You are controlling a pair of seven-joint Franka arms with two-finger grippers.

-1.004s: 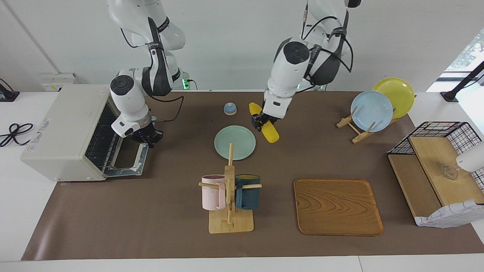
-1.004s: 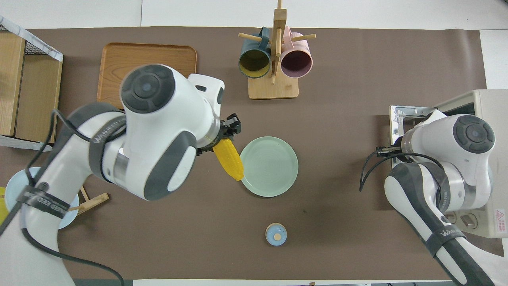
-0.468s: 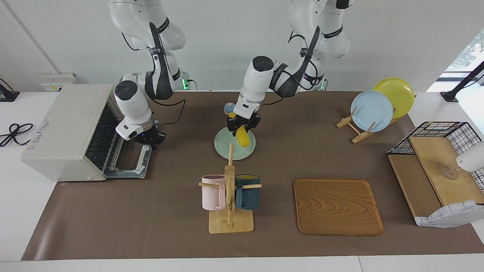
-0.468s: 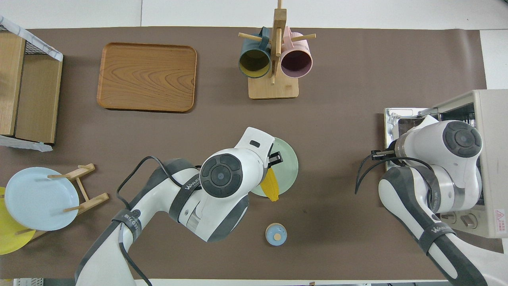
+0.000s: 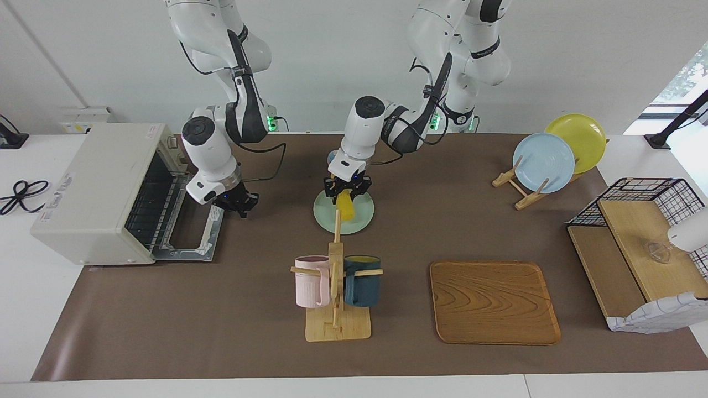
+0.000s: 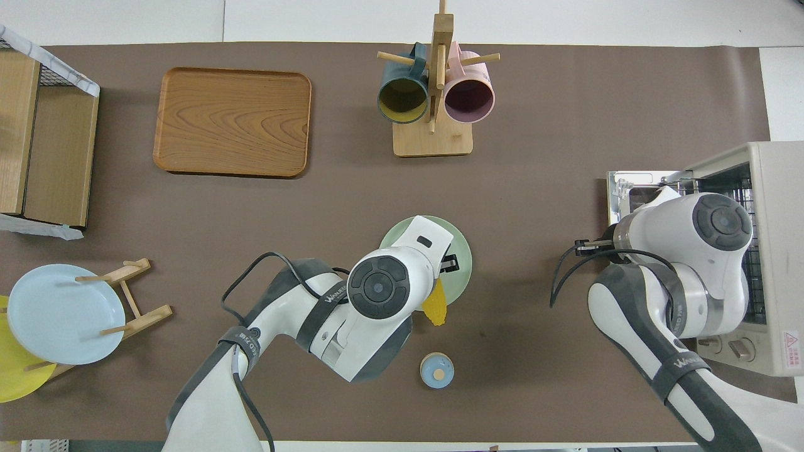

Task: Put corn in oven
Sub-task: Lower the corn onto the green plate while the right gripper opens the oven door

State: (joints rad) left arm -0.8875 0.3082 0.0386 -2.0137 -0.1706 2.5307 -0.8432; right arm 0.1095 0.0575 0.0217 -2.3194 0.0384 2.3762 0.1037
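Observation:
My left gripper [image 5: 347, 189] is shut on the yellow corn [image 5: 345, 206] and holds it tilted low over the green plate [image 5: 362, 219]. I cannot tell whether the corn touches the plate. In the overhead view the corn [image 6: 435, 306] sticks out from under the left gripper [image 6: 447, 263] at the edge of the green plate [image 6: 463, 251] nearer to the robots. The cream-white oven [image 5: 91, 188] stands at the right arm's end with its door [image 5: 191, 239] open and flat, its wire rack showing. My right gripper [image 5: 236, 203] hangs beside the open door, holding nothing.
A mug rack [image 5: 336, 287] with a pink and a dark blue mug stands farther from the robots than the plate. A wooden tray [image 5: 494, 302], a plate stand with blue and yellow plates [image 5: 545, 161] and a wire basket [image 5: 636, 243] lie toward the left arm's end. A small blue knob [image 6: 436, 370] sits near the robots.
My left gripper has carried the corn toward the right arm's end and lowered it over the green plate. My right gripper has drawn away from the oven door toward the table's middle.

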